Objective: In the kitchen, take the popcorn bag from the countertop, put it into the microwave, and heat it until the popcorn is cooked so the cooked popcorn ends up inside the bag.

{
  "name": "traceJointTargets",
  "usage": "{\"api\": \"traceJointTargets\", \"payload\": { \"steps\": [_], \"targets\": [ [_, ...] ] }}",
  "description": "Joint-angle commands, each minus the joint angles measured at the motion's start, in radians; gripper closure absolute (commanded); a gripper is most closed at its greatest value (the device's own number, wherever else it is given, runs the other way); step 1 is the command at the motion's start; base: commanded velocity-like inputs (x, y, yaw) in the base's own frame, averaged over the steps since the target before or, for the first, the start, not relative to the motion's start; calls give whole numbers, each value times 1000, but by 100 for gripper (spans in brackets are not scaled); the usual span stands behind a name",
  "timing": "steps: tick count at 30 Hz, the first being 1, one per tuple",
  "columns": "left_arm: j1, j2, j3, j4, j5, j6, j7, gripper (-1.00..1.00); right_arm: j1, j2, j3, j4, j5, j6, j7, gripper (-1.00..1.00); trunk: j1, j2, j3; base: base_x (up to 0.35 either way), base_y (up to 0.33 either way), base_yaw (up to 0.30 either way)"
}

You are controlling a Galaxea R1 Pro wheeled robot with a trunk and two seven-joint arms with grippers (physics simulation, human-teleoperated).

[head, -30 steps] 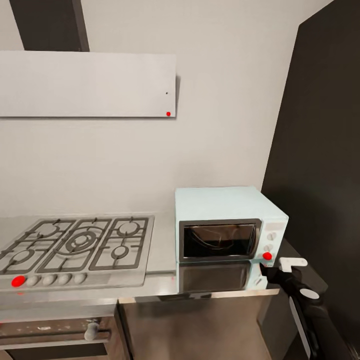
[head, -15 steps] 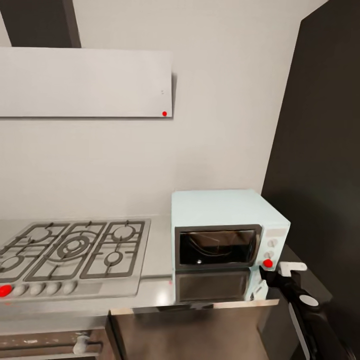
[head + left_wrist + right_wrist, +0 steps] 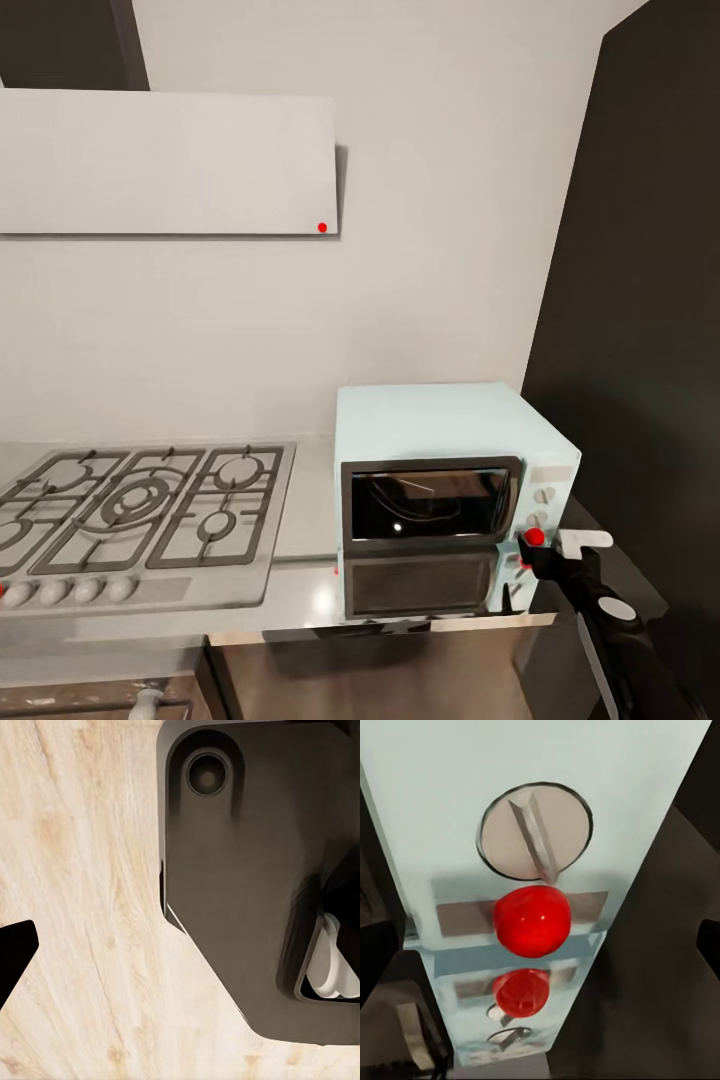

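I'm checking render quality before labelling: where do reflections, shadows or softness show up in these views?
Head view: the steel countertop mirrors the microwave front, its dark door glass carries a small white glint, and the hood casts a shadow on the wall at its right edge. Right wrist view: soft close-up, the red light glossy and repeated as a reflection. Left wrist view: wood floor evenly lit.

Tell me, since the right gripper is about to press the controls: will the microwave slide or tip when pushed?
Probably not. The microwave is a broad, boxy unit sitting flat on the countertop, so tipping seems unlikely. The brushed steel looks smooth, so a hard shove from the right gripper near the red light might slide it slightly.
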Motion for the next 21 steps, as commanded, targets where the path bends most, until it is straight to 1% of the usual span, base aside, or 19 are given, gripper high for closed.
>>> {"api": "traceJointTargets", "payload": {
  "steps": [1,5,9,15,18,21],
  "targets": [
    [0,0,-8,-2,10,6,0,-100,-1,1,-3,1,11,5,8,-100,1,-2,-2,0,0,0],
    [0,0,-8,-2,10,6,0,-100,-1,1,-2,8,11,5,8,-100,1,-2,-2,0,0,0],
    [0,0,-8,-2,10,6,0,-100,-1,1,-4,43,11,-1,8,-100,1,-2,-2,0,0,0],
    [0,0,-8,-2,10,6,0,-100,-1,0,-6,123,11,-118,8,-100,1,-2,-2,0,0,0],
    [0,0,-8,-2,10,6,0,-100,-1,-1,-6,162,11,-159,8,-100,1,-2,-2,0,0,0],
    [0,0,-8,-2,10,6,0,-100,-1,-1,-6,173,11,-180,8,-100,1,-2,-2,0,0,0]
  ]
}}
